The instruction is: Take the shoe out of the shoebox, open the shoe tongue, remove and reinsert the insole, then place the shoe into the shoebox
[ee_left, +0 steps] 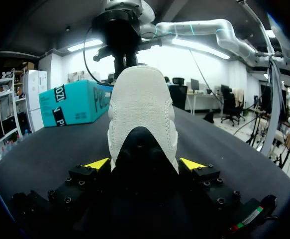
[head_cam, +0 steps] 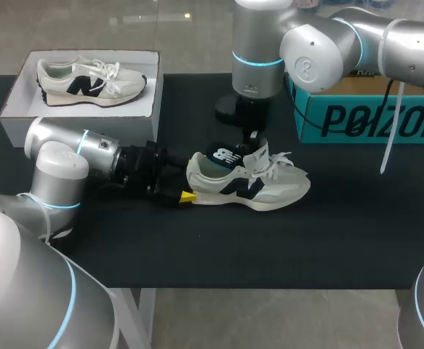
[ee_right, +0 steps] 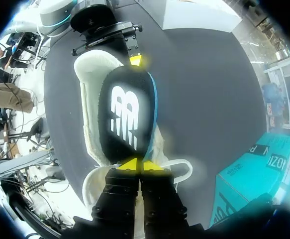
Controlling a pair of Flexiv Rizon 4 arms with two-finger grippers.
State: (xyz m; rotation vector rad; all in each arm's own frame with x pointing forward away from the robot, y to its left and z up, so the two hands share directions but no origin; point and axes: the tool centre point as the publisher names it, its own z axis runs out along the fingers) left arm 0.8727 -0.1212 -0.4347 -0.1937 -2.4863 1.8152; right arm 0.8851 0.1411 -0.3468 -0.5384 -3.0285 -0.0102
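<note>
- Left gripper [ee_left: 144, 164] clamps the heel of the cream-and-navy suede sneaker [head_cam: 262, 190], lying on the black table [head_cam: 342, 233], out of the white cardboard shoebox [head_cam: 81, 125].
- Right gripper [ee_right: 141, 165] pinches the black foam insole [ee_right: 125, 117], half-raised from the sneaker.
- Likely step: reinserting the insole; next, push it down into the shoe.

Head view: bright, even light from above. Matte black table [head_cam: 219, 247] stays dark. White shoebox [head_cam: 81, 131] at upper left looks light grey, not washed out. Faint soft shadow under the shoe [head_cam: 248, 185], centre frame. Left wrist view: ceiling strips and a bright wall behind the shoe backlight it. Left gripper [ee_left: 144, 163] body sits in deep shade, heel lit pale. Right wrist view: right gripper [ee_right: 141, 165] yellow tips glow with a haze. Insole [ee_right: 127, 119] dark, its white mark glares.
</note>
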